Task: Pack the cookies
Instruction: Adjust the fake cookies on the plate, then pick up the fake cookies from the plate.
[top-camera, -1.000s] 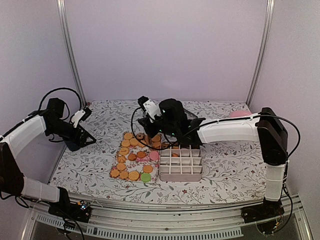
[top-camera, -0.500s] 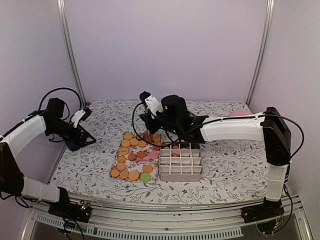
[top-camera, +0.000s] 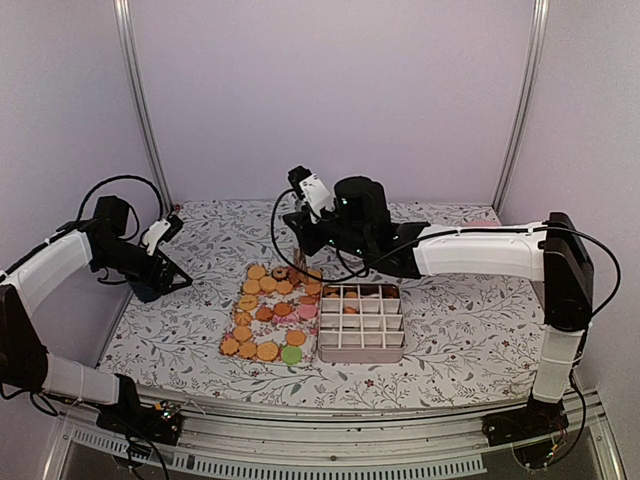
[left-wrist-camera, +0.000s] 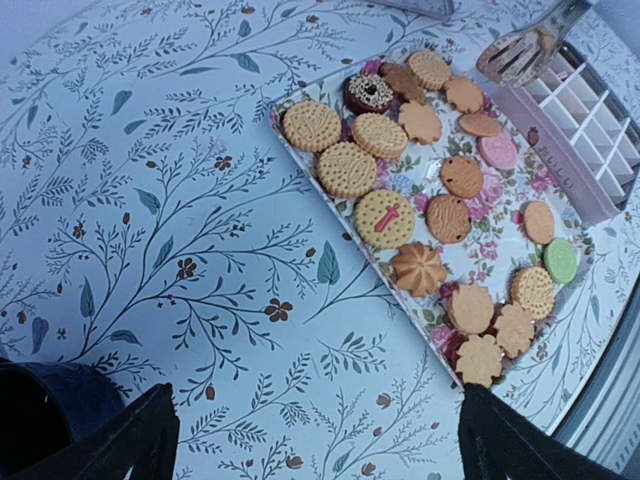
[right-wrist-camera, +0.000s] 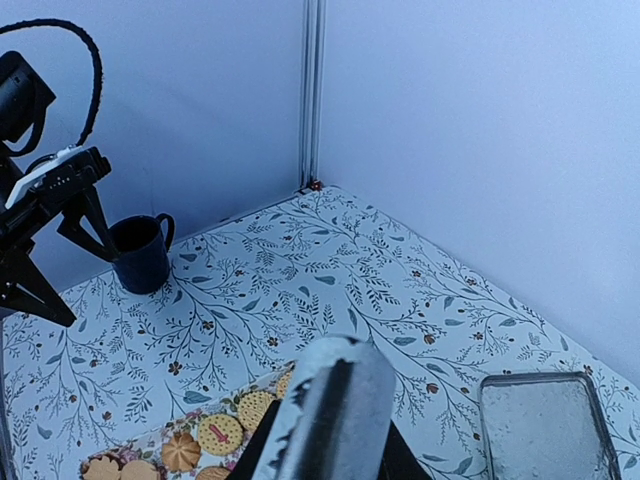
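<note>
The cookies (top-camera: 266, 312) lie in rows on a floral tray (top-camera: 252, 300) left of centre; most are orange-golden, with a few pink, green and dark ones (left-wrist-camera: 385, 218). To the tray's right stands a pink divided box (top-camera: 361, 322) with some cookies in its back cells. My right gripper (top-camera: 316, 218) is shut on metal tongs (right-wrist-camera: 335, 410). The tong tips (left-wrist-camera: 522, 52) hang above the tray's far right corner, and a brown cookie seems to sit between them. My left gripper (left-wrist-camera: 320, 440) is open and empty, well above the cloth left of the tray.
A dark blue mug (top-camera: 143, 290) stands by the left gripper. A grey metal tin (right-wrist-camera: 545, 430) lies on the cloth behind the box. A pink plate (top-camera: 480, 227) sits at the back right. Walls close the back and sides.
My right gripper has risen and shifted right with the tongs, lifting their tips off the tray's far end. The left arm has not moved.
</note>
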